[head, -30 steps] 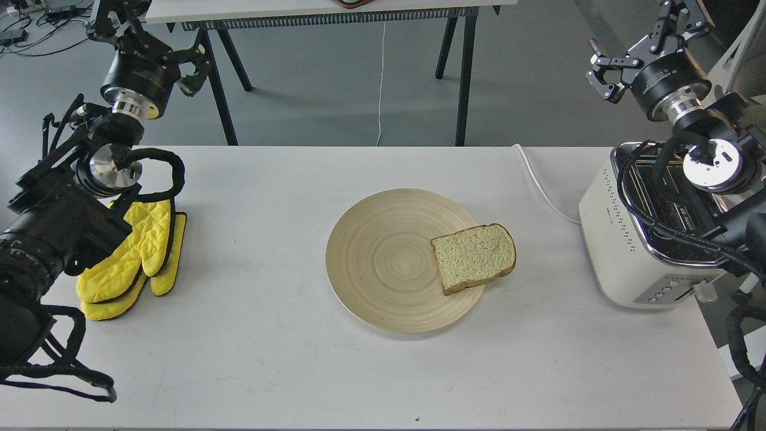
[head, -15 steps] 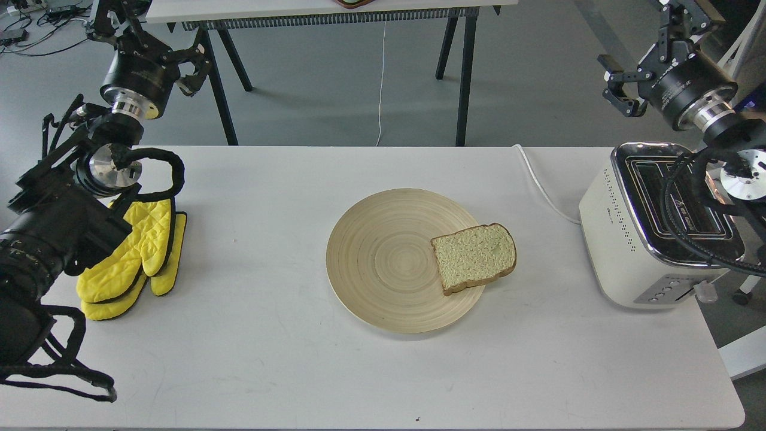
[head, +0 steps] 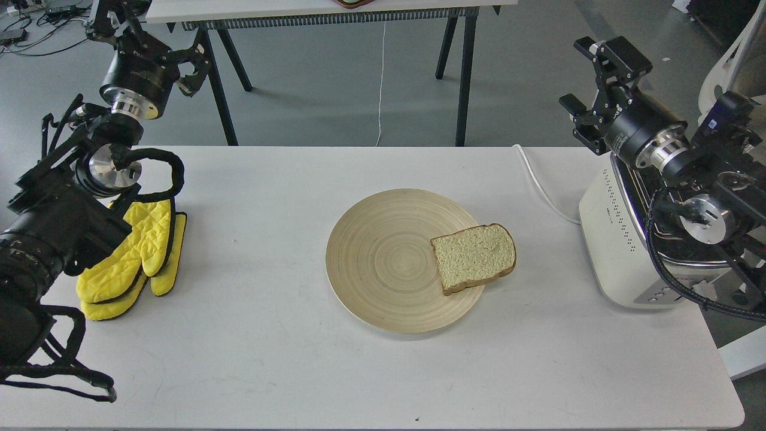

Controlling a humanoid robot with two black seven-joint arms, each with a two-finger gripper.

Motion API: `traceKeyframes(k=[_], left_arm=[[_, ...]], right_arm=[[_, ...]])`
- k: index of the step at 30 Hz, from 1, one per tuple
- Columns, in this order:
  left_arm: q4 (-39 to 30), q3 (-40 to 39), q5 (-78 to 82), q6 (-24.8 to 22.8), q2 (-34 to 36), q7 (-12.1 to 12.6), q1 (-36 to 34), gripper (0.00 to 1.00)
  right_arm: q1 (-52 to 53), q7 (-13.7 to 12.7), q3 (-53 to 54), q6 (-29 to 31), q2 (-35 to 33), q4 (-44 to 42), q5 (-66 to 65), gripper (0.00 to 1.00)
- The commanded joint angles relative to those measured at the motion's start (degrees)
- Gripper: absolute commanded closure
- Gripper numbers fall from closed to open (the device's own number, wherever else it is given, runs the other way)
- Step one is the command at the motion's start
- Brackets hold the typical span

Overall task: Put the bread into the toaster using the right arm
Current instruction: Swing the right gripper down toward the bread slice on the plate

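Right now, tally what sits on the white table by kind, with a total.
Bread slice: 1
Wooden plate: 1
Toaster: 1
Yellow oven mitts: 2, stacked, as far as I can tell
Total: 5

Looks like a robotics lab, not a home kitchen. Bare grey floor (head: pixel 335 90), loose cables (head: pixel 24 36) trailing at far left, a plain white table (head: pixel 269 359) on a second black-legged trestle bench (head: pixel 335 15) behind, a toaster (head: pixel 610 239) staged with bread, plate and mitts as test prop.
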Motion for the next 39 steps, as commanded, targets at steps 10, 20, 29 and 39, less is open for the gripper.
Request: traceKeyframes(k=[10, 20, 29, 39], left_arm=[[-0.01, 0.0, 0.01, 0.0, -0.02, 0.0, 0.01, 0.0], [-0.01, 0.0, 0.01, 0.0, -0.02, 0.0, 0.01, 0.0], [-0.01, 0.0, 0.01, 0.0, -0.02, 0.0, 0.01, 0.0], [-0.01, 0.0, 0.01, 0.0, -0.02, 0.0, 0.01, 0.0]], right_arm=[[-8.79, -0.18, -0.87, -10.48, 0.06, 9.56, -28.61, 0.01], [-11.25, -0.36, -13.69, -21.02, 0.76, 10.44, -35.66, 0.03], [-15.47, -0.62, -16.96, -26.13, 1.46, 7.2, -34.7, 0.07], [-16.53, -0.09, -17.57, -24.99, 9.63, -1.24, -27.49, 0.08]])
